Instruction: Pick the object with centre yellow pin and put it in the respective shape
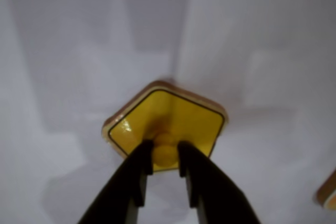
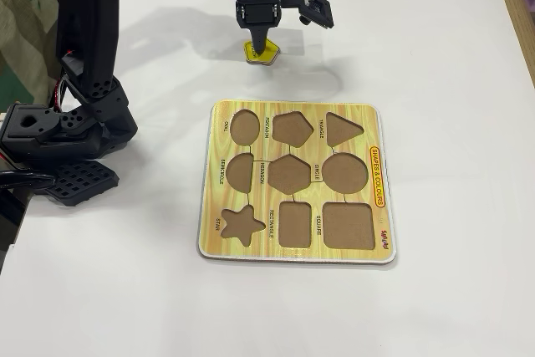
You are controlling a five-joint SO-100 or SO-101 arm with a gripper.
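- Wrist view: black two-finger claw [image 1: 165, 153] reaches in from the bottom edge, fingers nearly closed around the round yellow centre pin [image 1: 165, 148] of a flat yellow pentagon puzzle piece with a wooden edge [image 1: 168, 124]. Fingers appear to touch the pin on both sides; grip looks set or almost set.
- Wrist view: piece lies flat on the white worktop [image 1: 79, 51]. A sliver of what is most likely the wooden board [image 1: 328, 192] shows at the right border.
- Fixed view: claw [image 2: 259, 46] points straight down onto the yellow piece [image 2: 260, 53], which sits on the worktop [image 2: 435, 39] beyond the top edge of the wooden shape-sorting board [image 2: 292, 186], well apart from it.
- Fixed view: all board recesses appear empty; the pentagon recess [image 2: 292, 129] is in the top row, middle.
- Judgement: the grasp step is in hand. Next move calls for a clean lift by the pin, carrying toward the pentagon recess, and turning the piece to match the recess outline before lowering.
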